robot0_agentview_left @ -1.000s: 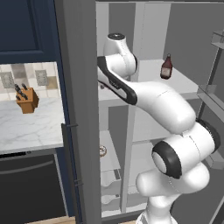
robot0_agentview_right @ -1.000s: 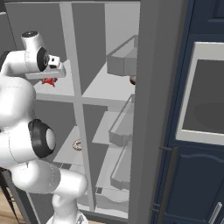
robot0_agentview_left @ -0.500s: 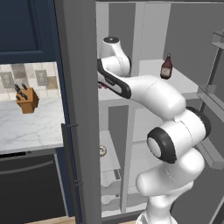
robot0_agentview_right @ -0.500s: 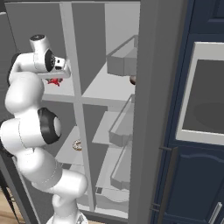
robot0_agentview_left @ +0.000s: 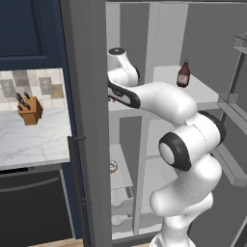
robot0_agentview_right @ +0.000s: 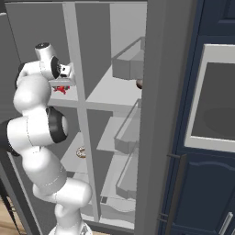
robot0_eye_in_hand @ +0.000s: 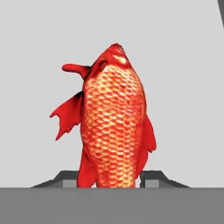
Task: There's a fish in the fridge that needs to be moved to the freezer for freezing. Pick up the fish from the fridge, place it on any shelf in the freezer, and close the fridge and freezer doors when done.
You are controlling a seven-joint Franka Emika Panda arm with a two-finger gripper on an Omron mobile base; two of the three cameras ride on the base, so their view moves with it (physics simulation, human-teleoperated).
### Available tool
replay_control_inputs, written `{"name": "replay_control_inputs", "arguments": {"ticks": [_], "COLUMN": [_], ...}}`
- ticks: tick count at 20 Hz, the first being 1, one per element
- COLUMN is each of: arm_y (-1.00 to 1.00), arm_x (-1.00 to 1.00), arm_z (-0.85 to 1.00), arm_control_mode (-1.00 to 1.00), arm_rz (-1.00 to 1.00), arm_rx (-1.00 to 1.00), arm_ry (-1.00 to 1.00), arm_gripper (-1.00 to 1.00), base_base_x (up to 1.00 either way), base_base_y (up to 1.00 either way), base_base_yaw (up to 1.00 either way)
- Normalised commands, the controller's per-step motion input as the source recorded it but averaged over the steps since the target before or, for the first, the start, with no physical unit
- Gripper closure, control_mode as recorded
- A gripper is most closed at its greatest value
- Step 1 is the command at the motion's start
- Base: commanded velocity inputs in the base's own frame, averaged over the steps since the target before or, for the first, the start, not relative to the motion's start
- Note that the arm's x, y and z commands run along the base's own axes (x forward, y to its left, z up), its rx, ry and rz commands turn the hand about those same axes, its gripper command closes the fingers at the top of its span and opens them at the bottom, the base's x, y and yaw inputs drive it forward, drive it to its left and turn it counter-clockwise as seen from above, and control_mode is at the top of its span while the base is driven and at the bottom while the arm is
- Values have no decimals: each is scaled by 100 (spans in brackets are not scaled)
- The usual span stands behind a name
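Pale freezer shelf (robot0_agentview_right: 69,102) behind hand-clamped (robot0_eye_in_hand: 111,180) fish (robot0_eye_in_hand: 114,127)

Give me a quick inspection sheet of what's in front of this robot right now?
Surface: freezer shelf, white, under the gripper.
Job's things: fish, red-orange, clamped at its tail end; fridge and freezer doors both open.
Clutter: brown bottle on a fridge shelf; doughnut-like item lower in the freezer.
Grippers: gripper shut on the fish, inside the freezer.
Cables: nothing seen.
Surroundings: knife block on marble counter; navy cabinets.
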Motion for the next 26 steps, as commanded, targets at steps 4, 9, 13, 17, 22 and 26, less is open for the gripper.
{"name": "replay_control_inputs", "arguments": {"ticks": [4, 9, 13, 17, 22, 26], "arm_y": [0, 0, 0, 0, 0, 0], "arm_x": [0, 0, 0, 0, -23, -78], "arm_z": [-8, -6, 0, 0, 15, 30], "arm_control_mode": [-100, -100, -100, -100, -100, -100], "arm_rz": [-4, -1, 0, 0, 0, 0], "arm_rx": [0, 0, 0, 0, 0, 3], "arm_ry": [0, 0, 0, 0, -3, -10], "arm_gripper": [100, -100, -100, -100, -100, -100], "base_base_x": [0, 0, 0, 0, 0, 0], "base_base_y": [0, 0, 0, 0, 0, 0], "base_base_yaw": [0, 0, 0, 0, 0, 0]}}
